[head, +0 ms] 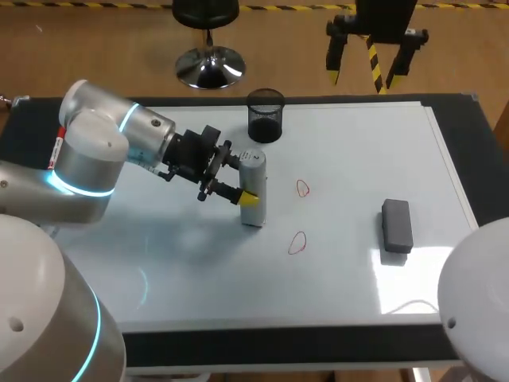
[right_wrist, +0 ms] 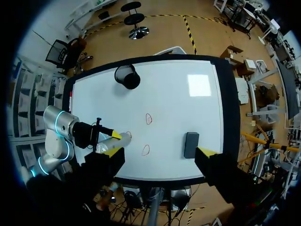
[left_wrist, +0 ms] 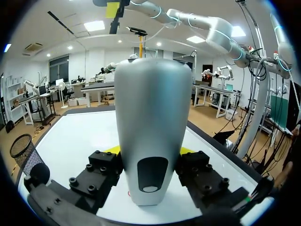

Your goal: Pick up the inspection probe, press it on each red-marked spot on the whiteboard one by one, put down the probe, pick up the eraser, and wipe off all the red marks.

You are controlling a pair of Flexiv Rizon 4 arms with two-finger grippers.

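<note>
Probe (left_wrist: 153, 108) clamped btwn left gripper (left_wrist: 149, 150) jaws

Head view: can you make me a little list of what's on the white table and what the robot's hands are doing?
Left gripper: shut on the silver-grey tapered probe, upright, base at the whiteboard
Right gripper: open, empty, up beyond the far edge
Red marks: one red drawn loop, another nearer the front, both unwiped
Dark grey block eraser: lying flat, nothing touching it
Black mesh cup: near the far edge
</note>
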